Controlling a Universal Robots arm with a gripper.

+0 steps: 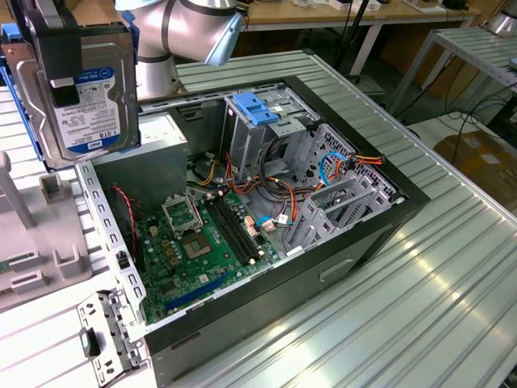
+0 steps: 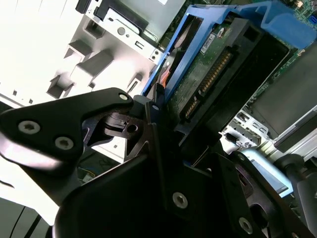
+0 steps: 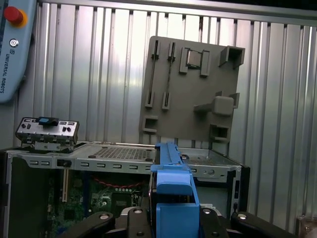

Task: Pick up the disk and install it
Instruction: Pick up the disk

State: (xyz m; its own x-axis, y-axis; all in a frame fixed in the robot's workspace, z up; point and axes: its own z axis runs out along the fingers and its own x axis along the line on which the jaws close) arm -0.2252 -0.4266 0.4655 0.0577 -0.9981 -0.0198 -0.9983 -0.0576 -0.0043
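Note:
The disk [image 1: 89,81], a silver hard drive in a light-blue carrier, hangs upright in the air at the exterior view's upper left, above the corner of the open computer case [image 1: 408,206]. My gripper [image 1: 58,50] is shut on the disk, its black fingers clamped across the drive's upper part. The second wrist view has the disk's green circuit-board side and connector [image 2: 205,74] rising from between the black fingers [image 2: 148,124]. In the first wrist view the blue carrier's edge [image 3: 173,193] stands between the fingers, over the case's side wall.
Inside the case lie a green motherboard [image 1: 190,246], a metal drive cage topped by a blue bracket [image 1: 257,107], and loose cables [image 1: 279,198]. A grey fixture plate [image 3: 190,94] and a small port panel [image 3: 47,130] sit beside the case. A pendant with a red button [image 3: 14,16] lies on the slatted table.

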